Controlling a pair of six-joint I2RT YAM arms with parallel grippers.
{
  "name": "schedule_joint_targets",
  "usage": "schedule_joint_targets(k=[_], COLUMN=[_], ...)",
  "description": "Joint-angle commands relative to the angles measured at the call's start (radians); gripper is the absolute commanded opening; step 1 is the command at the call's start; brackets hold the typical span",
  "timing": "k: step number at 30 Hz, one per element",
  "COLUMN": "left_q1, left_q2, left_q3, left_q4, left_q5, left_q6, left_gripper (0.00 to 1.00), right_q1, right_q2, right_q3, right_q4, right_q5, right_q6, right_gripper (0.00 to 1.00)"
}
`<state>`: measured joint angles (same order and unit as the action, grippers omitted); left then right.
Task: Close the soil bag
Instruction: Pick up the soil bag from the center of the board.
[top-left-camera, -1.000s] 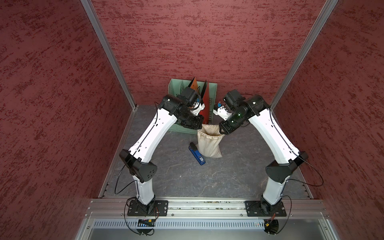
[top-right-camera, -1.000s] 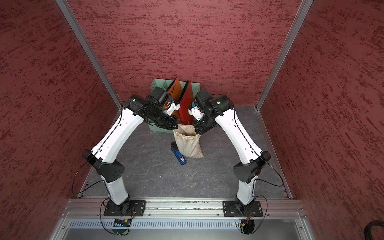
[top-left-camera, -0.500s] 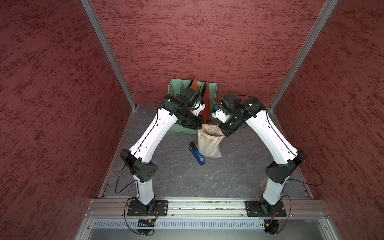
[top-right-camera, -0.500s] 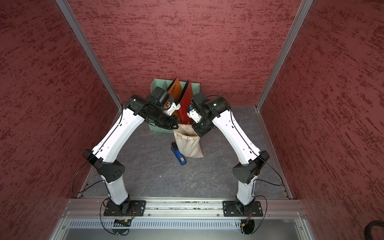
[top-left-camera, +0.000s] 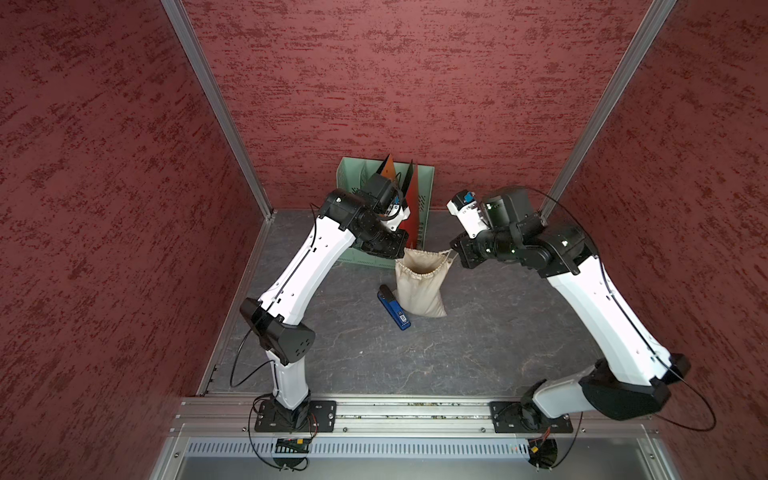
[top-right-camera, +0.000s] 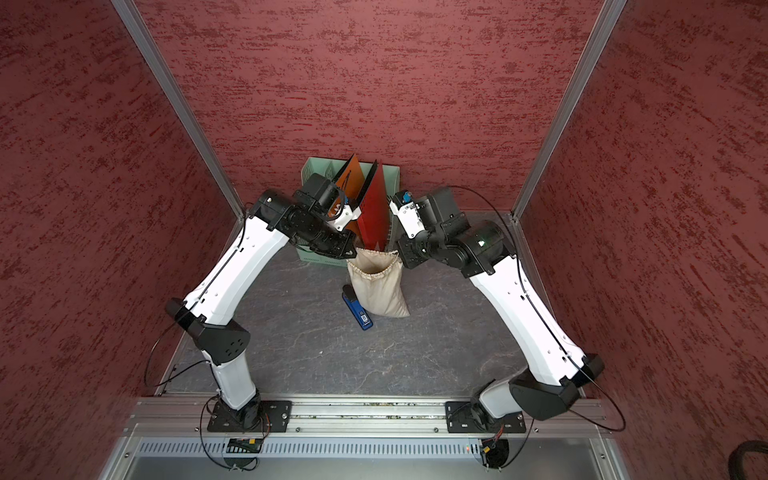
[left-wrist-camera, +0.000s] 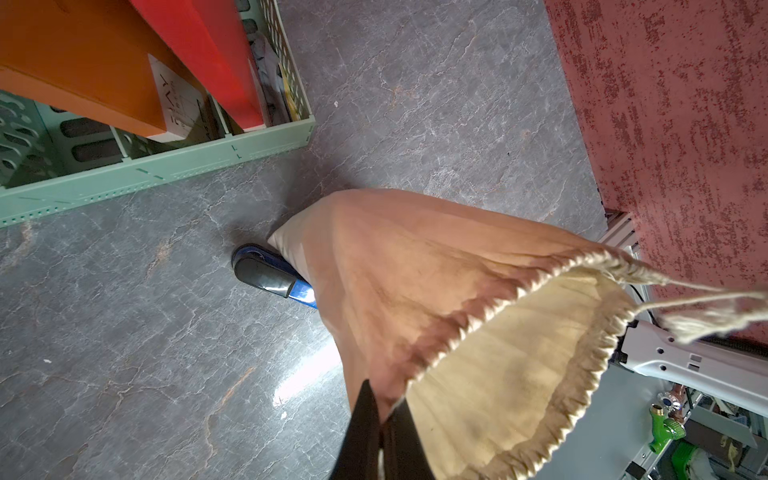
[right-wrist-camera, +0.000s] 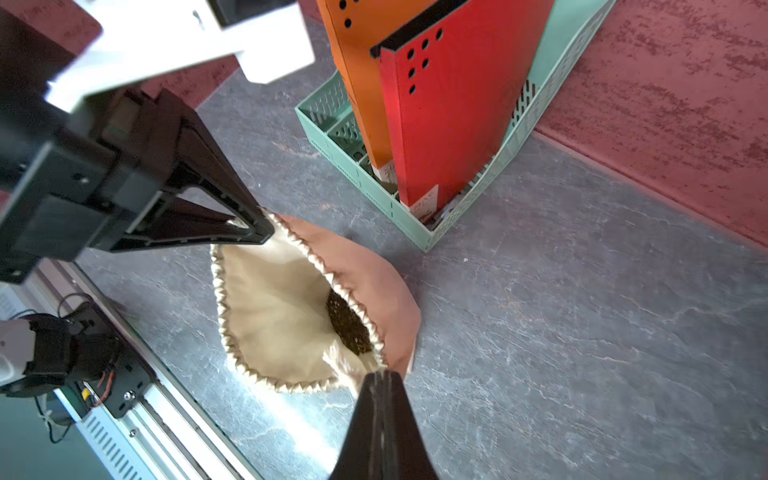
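Left gripper is clenched on the ruffled rim of the soil bag, holding that side of the neck up off the table. Right behind it against the back wall sits a mint green file organizer with an orange folder and a red one standing in it.

The blue stapler lies right against the bag's left side. The bag itself is mid-table toward the back, just in front of the organizer, bottom resting on the table. Its mouth is wide open, and you can see dark soil inside.

On the far side of the mouth, the drawstring runs out taut. The right gripper is pinched tight on it a little way out from the neck.
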<state>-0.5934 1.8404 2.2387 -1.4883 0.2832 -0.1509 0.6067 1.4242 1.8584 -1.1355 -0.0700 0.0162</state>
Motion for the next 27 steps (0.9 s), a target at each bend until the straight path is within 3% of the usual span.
schedule_joint_targets(k=[1, 6, 8, 11, 12, 13, 20, 27], left_q1=[-0.002, 0.000, 0.000, 0.000, 0.001, 0.001, 0.034, -0.001], left_q2=[-0.012, -0.011, -0.011, -0.021, -0.032, -0.048, -0.198, -0.466], left_q3=[0.020, 0.020, 0.020, 0.014, 0.003, -0.015, -0.180, -0.509], left_q4=[0.002, 0.006, 0.013, 0.031, 0.044, 0.061, 0.244, 0.738], left_q5=[-0.011, -0.012, 0.001, 0.009, 0.005, -0.003, -0.035, 0.102], left_q6=[-0.007, -0.018, -0.023, -0.028, -0.028, -0.028, -0.053, 0.032], left_gripper=[0.01, 0.04, 0.11, 0.51, 0.70, 0.96, 1.00, 1.00], right_q1=[-0.007, -0.032, -0.048, -0.057, -0.058, -0.059, -0.074, -0.121], right_q2=[-0.077, -0.183, -0.193, -0.185, -0.185, -0.186, -0.167, -0.140], right_q3=[-0.098, -0.212, -0.229, -0.228, -0.228, -0.225, -0.128, -0.101], right_q4=[0.318, 0.562, 0.610, 0.626, 0.631, 0.638, 0.624, 0.605], right_q5=[-0.048, -0.072, -0.109, -0.137, -0.140, -0.140, -0.155, -0.273], right_q6=[0.086, 0.143, 0.166, 0.178, 0.179, 0.180, 0.164, 0.216], right_gripper=[0.00, 0.00, 0.00, 0.00, 0.00, 0.00, 0.00, 0.00])
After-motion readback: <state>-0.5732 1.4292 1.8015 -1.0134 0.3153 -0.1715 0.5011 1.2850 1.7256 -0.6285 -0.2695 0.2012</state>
